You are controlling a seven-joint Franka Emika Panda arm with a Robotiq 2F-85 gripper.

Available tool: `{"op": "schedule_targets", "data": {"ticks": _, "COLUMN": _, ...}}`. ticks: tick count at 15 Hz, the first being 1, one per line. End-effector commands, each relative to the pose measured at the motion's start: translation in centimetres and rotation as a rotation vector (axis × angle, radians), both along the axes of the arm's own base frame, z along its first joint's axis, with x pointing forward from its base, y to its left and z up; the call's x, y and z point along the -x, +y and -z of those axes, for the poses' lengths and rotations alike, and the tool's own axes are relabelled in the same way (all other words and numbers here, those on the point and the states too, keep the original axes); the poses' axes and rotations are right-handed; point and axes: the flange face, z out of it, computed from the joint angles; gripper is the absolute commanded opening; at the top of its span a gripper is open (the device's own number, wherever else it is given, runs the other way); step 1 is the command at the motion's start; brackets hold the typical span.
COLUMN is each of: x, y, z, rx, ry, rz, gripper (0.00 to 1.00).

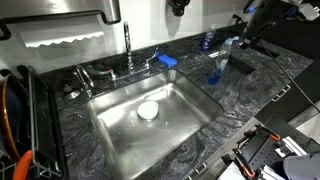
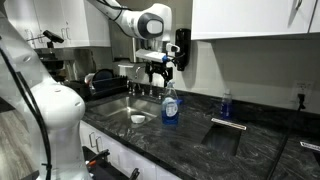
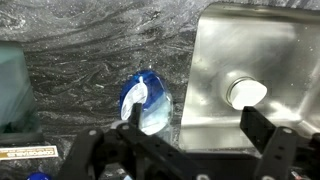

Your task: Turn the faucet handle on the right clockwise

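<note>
faucet handle point(image 1: 148, 65), 3 o'clock of spout point(image 1: 128, 40): probably stiff, slick chrome, so push near lever tip. pincer point(image 3: 192, 125) apart, empty.

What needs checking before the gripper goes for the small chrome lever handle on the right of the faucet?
1. Robotiq gripper open: ok, fingers wide apart.
2. Small shiny chrome lever faucet handle free: ok, nothing grips it.
3. Handle in wrist view: not ok, the blue plastic bottle and the stainless steel sink show.
4. Gripper lined up over handle: not ok, it is over the bottle.
5. Descent path clear: not ok, the bottle sits just below the fingers.
</note>
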Motion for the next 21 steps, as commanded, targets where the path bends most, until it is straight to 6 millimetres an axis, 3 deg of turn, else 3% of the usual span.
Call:
{"op": "schedule_targets", "data": {"ticks": 1, "x": 0.0, "y": 2.7, "z": 0.3, "rx": -0.065, "ry": 0.018, "rz": -0.008, "gripper": 1.00}}
{"op": "schedule_targets", "data": {"ticks": 6, "x": -1.2, "y": 8.7, "z": 1.2, "rx": -0.139, "ry": 0.013, "rz": 0.124, "gripper": 1.00}}
{"op": "schedule_targets", "data": {"ticks": 10, "x": -2.8, "y": 12.5, "z": 2.1, "rx": -0.103, "ry": -0.049, "rz": 0.233, "gripper": 1.00}}
{"op": "schedule_targets", "data": {"ticks": 11, "x": -2.0, "y": 11.6, "z": 0.9, "rx": -0.108, "ry": -0.029, "rz": 0.200, "gripper": 1.00}}
{"op": "schedule_targets", "data": {"ticks": 13, "x": -2.5, "y": 12.7, "z": 1.6, "rx": -0.102, "ry": -0.037, "rz": 0.217, "gripper": 1.00}}
{"op": "schedule_targets", "data": {"ticks": 16, "x": -2.7, "y": 12.6, "z": 1.8, "rx": -0.101, "ry": -0.038, "rz": 0.222, "gripper": 1.00}}
{"op": "schedule_targets", "data": {"ticks": 21, "x": -5.0, "y": 13.5, "z": 3.8, "rx": -0.137, "ry": 0.014, "rz": 0.542, "gripper": 1.00}}
